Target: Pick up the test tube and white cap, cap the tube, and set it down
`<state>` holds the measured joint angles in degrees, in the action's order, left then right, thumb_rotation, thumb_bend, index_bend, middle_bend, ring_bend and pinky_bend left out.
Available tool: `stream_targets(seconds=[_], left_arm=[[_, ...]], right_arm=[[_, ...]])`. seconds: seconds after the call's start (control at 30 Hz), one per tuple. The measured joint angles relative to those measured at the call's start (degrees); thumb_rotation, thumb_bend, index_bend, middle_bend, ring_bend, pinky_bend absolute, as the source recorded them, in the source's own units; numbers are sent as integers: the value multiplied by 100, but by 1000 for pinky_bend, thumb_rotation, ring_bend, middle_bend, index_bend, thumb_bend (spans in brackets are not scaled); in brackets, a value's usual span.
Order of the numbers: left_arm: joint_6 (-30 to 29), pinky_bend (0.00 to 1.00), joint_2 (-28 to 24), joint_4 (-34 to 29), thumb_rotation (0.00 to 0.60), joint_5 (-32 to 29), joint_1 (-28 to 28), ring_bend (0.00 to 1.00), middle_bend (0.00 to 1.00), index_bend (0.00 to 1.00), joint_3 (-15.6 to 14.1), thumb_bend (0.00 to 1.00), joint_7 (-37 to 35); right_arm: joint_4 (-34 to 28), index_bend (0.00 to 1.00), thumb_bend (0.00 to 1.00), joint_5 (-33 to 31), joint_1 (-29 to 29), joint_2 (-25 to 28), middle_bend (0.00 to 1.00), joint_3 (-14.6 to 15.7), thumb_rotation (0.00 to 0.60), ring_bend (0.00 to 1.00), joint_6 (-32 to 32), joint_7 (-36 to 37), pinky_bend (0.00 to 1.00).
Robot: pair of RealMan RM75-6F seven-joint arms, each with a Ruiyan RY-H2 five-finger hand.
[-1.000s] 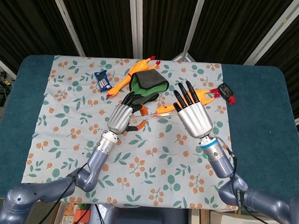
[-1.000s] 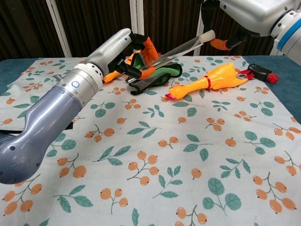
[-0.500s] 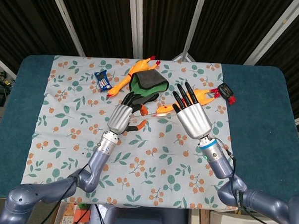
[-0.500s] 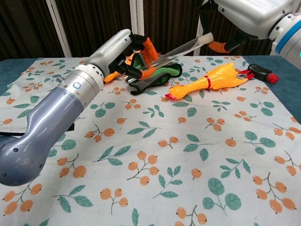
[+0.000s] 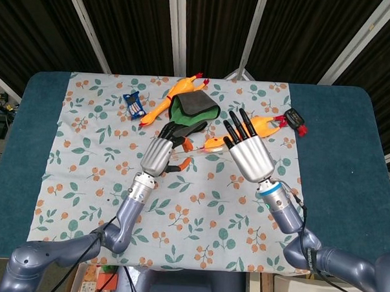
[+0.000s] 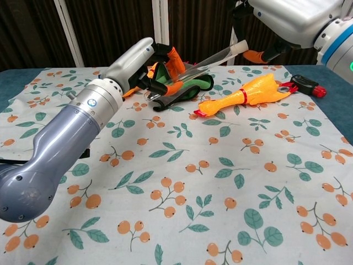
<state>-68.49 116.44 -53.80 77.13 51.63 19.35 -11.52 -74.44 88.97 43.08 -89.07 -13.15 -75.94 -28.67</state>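
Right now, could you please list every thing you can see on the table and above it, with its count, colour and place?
test tube: one, clear, held up slanted above the cloth between both hands.
white cap: one, white, on the tube's upper end, at the right robot hand.
rubber chicken: two, orange-yellow; this one at the cloth's far middle, the other on the right side.
green pouch: one, green with dark inside, far middle.
blue item: one, blue, far left.
black and red item: one, far right.
floral cloth: one, white with orange berries, covering the blue table.
left robot hand: grips the tube's lower part.
right robot hand: at the capped end.
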Motion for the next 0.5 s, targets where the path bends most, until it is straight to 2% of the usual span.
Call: stream_targets(seconds=[0.5], left_arm=[[16,0,-20,-165,600,-41,-3,126,650,634,46,753,143]], right_arm=[[-6,578,358,41,-6,-42,251,26,600,41,-11,5,0]])
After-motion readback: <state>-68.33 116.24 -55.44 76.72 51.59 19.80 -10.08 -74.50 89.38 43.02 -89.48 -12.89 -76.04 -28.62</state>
